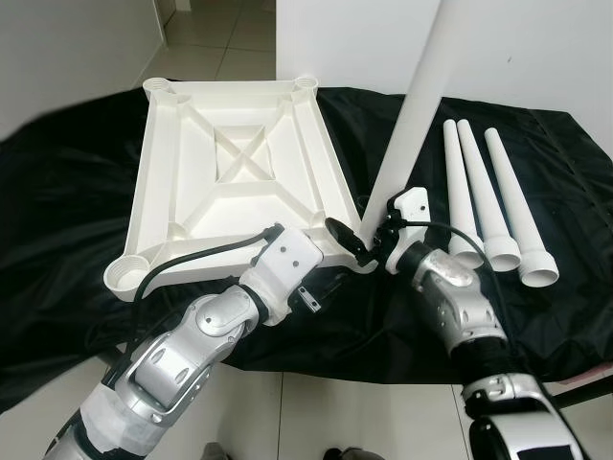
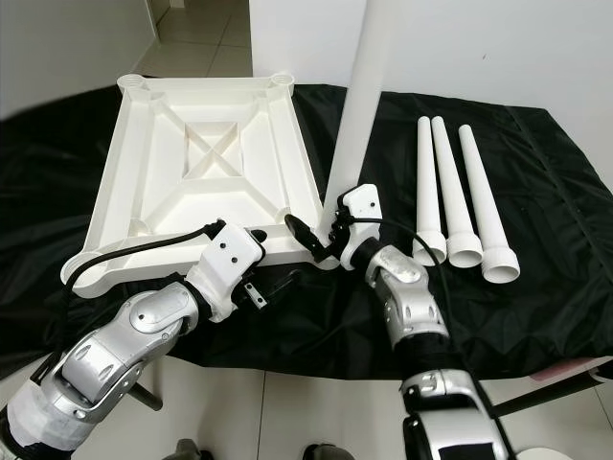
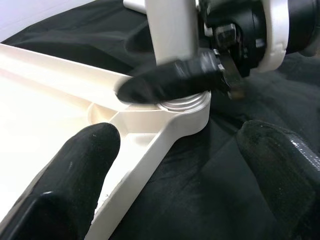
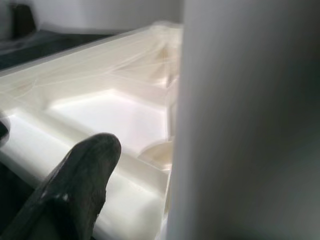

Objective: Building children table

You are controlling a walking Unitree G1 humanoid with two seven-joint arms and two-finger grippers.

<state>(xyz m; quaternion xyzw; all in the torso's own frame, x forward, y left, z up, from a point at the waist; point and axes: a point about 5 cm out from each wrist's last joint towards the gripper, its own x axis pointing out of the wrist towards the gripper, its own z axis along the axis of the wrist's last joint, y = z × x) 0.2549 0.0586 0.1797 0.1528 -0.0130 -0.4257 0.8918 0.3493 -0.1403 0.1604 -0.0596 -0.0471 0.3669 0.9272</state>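
1. Left eye view: a white plastic tabletop (image 1: 235, 182) lies upside down, ribs up, on a black cloth (image 1: 86, 182) that covers the desk. Round leg sockets sit at its corners. At the corner nearest the robot on its right side, a white leg (image 1: 414, 101) stands upright and slightly tilted, its lower end at the corner socket (image 1: 362, 261). The right gripper (image 1: 375, 241) has its fingers open around the base of this leg. The left gripper (image 1: 337, 247) reaches in from the left toward the same corner, just beside the tabletop's near edge. Three more white legs (image 1: 493, 206) lie side by side on the cloth to the right, wide ends toward the robot, well apart from the tabletop.

2. Right eye view: the same layout; pale floor tiles (image 2: 287, 407) show below the cloth's edge.

3. Left wrist view: the left gripper's two black fingers (image 3: 80, 165) are spread apart and hold nothing; between and beyond them lies the corner socket with the leg standing in it, a black finger of the right gripper in front of the leg's base.

4. Right wrist view: the leg fills the near side as a pale blurred column, one black finger (image 4: 80, 185) beside it, the tabletop's ribbed underside behind.
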